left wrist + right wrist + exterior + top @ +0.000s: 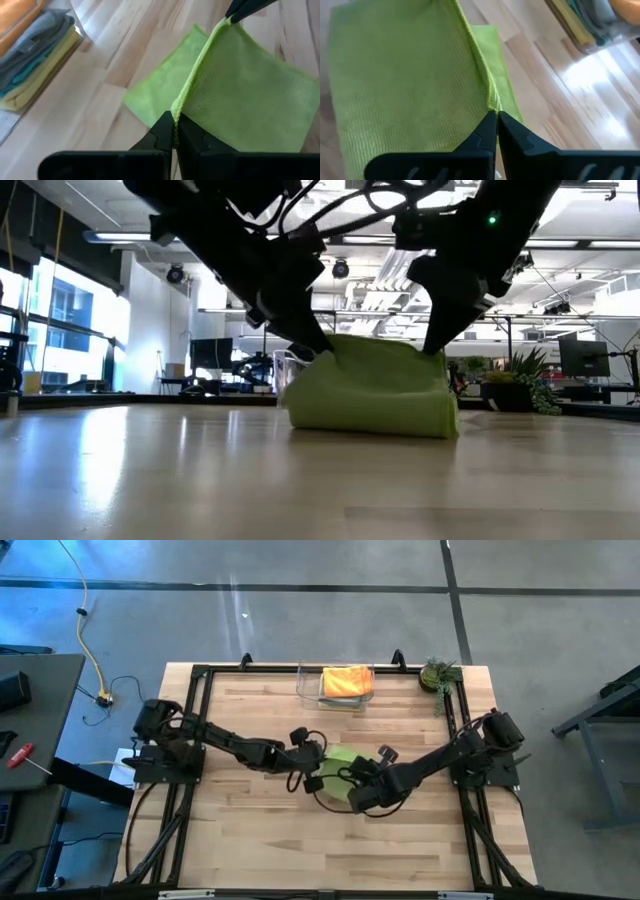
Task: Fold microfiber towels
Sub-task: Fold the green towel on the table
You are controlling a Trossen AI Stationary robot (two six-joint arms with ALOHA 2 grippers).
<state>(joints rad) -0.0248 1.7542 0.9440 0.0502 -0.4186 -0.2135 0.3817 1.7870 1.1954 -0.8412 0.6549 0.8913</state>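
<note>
A lime green microfiber towel [338,760] lies at the table's middle, its lower part on the wood and one edge raised. My left gripper [175,131] is shut on one end of that edge and my right gripper [496,119] on the other end. In the low view the towel [370,395] stands like a tent between my left gripper [322,352] and my right gripper [436,348]. Orange, grey, teal and yellow towels [30,55] lie stacked in the clear bin [335,685]. My left gripper pinches the corner of the towel's hemmed edge [176,107] between its two fingers, slanting down from the table's left. The edge runs taut to the other gripper, and the cloth below rests on the table. One layer or several, I cannot tell. My right gripper pinches the other corner of the same raised edge [493,104] between its two fingers, slanting down from the table's right. The cloth falls away from the edge on both sides, and its lower part lies on the table.
The clear bin stands at the far edge, behind the towel. A small potted plant [438,673] stands at the far right corner. Bare wood [300,840] lies toward the near edge.
</note>
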